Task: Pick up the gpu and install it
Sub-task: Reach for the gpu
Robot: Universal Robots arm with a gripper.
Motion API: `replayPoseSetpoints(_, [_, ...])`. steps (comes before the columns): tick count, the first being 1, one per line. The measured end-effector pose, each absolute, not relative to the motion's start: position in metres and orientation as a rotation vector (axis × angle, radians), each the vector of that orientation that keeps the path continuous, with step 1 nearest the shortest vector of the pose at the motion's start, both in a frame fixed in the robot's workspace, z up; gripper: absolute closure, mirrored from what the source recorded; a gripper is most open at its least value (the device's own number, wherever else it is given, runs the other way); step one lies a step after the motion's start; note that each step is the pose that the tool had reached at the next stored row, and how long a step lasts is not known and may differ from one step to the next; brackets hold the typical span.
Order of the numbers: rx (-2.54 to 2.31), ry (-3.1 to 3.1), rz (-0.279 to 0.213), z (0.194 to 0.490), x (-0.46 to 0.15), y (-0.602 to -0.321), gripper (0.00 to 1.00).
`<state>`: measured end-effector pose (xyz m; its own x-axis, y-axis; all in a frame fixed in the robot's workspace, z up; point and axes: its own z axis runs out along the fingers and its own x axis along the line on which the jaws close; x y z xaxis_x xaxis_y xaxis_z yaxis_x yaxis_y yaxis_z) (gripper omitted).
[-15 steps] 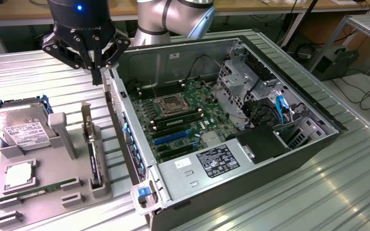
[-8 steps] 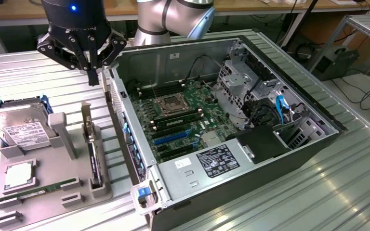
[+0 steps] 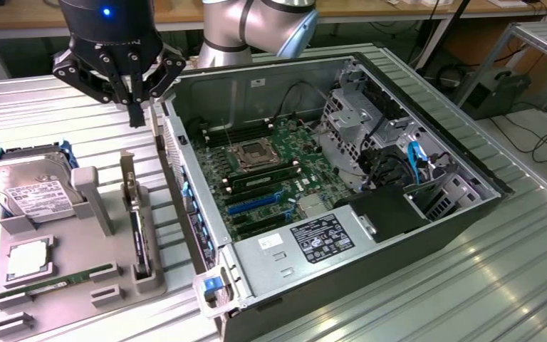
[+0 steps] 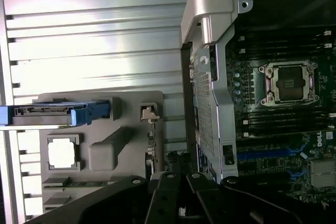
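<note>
The gpu [image 3: 136, 214] stands on edge in a slot of the grey parts holder [image 3: 74, 271], a slim black card with its silver bracket [image 3: 127, 174] pointing up. My gripper [image 3: 139, 112] hangs above and behind it, near the open case's corner, shut with nothing between its fingers. From the wrist, the gpu [image 4: 152, 142] appears edge-on beside the case wall, just beyond my gripper [image 4: 180, 184]. The open computer case [image 3: 350, 71] lies on its side, with the motherboard [image 3: 264, 171] and its blue expansion slots [image 3: 254, 204] exposed.
A hard drive [image 3: 26, 189] in a blue caddy, a processor [image 3: 28, 258] and a green RAM stick [image 3: 55, 283] also sit in the holder. The case's metal wall [image 4: 210, 103] rises right next to the gpu. Cables and a drive cage [image 3: 359, 121] fill the case's far side.
</note>
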<state>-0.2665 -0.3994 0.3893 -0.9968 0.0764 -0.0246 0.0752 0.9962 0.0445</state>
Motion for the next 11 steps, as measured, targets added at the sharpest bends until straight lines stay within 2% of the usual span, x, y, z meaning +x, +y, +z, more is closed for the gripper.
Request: replayPoseSetpoints(11, [0.118, 3.112, 0.068, 0.3892, -0.2665, -0.407, 0.89])
